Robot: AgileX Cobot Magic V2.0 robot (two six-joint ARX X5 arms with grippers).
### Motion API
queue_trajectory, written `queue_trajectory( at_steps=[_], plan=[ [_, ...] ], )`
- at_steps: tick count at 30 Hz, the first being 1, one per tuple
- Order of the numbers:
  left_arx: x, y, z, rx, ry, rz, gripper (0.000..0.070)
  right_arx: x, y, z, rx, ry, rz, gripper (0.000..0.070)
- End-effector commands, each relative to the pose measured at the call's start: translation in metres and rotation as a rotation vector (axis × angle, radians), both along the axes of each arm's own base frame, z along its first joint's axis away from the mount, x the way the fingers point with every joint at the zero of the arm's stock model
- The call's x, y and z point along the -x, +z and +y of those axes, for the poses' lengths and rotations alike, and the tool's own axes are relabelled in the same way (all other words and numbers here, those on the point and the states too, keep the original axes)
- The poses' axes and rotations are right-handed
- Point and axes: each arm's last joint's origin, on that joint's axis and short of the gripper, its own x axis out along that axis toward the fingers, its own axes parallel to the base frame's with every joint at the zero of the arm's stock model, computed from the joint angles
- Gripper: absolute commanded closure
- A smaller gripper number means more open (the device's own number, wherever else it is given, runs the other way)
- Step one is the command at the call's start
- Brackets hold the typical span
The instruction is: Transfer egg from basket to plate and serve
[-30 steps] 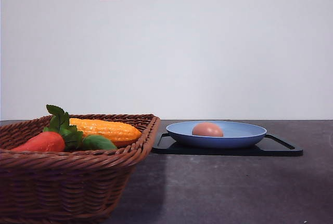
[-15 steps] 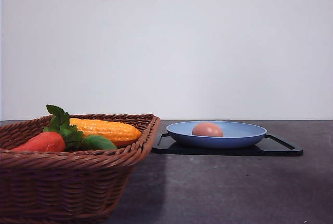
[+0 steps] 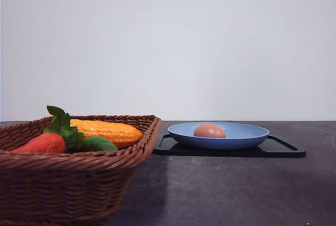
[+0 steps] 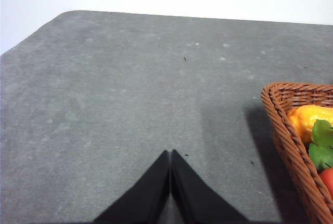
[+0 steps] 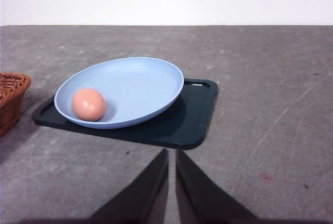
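Grey bench [image 3: 231,189] bore the egg [image 3: 209,130] lying in the blue plate [image 3: 247,137] on its black tray [image 3: 283,150], both grippers' jaws clenched empty; serving likely required gripping the tray level, well apart from the basket [image 3: 73,184].

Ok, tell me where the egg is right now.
The egg lies in the light-blue plate, toward the plate's basket-side edge. The plate sits on the black tray, right of the basket in the front view.
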Motion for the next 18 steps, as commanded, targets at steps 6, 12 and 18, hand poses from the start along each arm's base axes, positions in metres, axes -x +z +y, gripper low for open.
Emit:
queue_trajectory(
  at_steps=[6,12,18],
  plan=[
    [-0.0006,-0.0089,0.0002,-0.005,0.0,0.039,0.07,-0.0001,-0.0021,0.0003,-0.012,0.0,0.009,0.07],
    [-0.0006,-0.0089,0.0002,-0.005,0.0,0.039,0.07,-0.0001,-0.0021,0.0003,-0.012,0.0,0.009,0.07],
    [-0.0006,-0.0089,0.0002,-0.005,0.0,0.039,0.07,-0.0001,-0.0021,0.0003,-0.012,0.0,0.009,0.07]
  ],
)
